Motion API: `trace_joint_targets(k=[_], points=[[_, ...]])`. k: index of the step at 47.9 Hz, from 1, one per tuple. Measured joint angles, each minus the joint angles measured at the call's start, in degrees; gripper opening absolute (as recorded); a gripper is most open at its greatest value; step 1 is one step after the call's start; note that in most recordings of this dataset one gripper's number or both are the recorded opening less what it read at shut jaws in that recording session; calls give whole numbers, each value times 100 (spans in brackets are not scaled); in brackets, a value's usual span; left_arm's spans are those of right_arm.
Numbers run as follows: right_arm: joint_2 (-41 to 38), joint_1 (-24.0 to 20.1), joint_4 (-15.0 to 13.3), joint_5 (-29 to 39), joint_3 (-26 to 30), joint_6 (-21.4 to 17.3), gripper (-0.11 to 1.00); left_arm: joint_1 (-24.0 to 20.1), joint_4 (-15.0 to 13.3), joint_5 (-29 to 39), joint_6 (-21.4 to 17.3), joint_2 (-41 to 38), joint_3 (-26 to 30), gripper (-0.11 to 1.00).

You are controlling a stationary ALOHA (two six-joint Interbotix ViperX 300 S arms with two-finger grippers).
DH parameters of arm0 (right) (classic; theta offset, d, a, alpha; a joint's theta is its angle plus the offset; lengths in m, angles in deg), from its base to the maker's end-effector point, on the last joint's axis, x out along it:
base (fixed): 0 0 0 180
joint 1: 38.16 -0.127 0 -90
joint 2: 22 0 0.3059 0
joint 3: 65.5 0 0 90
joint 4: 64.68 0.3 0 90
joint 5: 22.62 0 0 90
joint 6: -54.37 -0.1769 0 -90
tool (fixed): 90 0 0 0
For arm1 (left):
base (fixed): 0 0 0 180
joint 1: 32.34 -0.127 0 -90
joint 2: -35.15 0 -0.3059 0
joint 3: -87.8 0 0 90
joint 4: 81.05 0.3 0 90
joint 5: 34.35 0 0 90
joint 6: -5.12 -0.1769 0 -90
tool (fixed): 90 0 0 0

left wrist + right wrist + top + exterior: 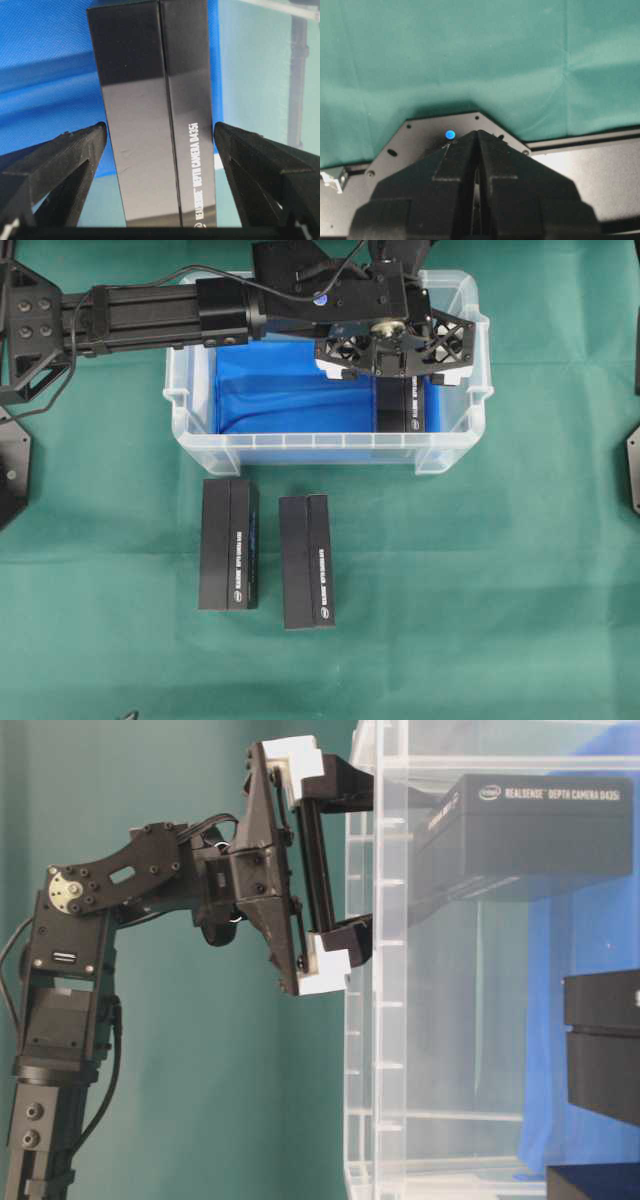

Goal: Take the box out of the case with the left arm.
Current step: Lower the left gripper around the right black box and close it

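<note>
Left gripper (160, 150): fingers spread wide, one each side of the box (155, 115), neither clearly touching.
Box: inside the case (190, 390), right end, on blue lining.
Right gripper (477, 145): fingers together over green cloth (470, 50).
Outside: two boxes (228, 545) on cloth.

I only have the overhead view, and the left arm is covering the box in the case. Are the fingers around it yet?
Observer: Yes, per the left wrist view: the left gripper is open, a finger on each side of the box, with gaps both sides.
Operator: What is printed on that box?
Observer: White lettering along its side reads Depth Camera D435i.
Operator: And the right gripper?
Observer: The right gripper is shut, over a black plate on the green cloth, holding nothing.
</note>
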Motion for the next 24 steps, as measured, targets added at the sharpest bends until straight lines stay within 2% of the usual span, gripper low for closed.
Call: trace_joint_targets(k=[24], points=[[0,0,0,0,-9,0,2,0,-9,-237,9,-70,-264,91]])
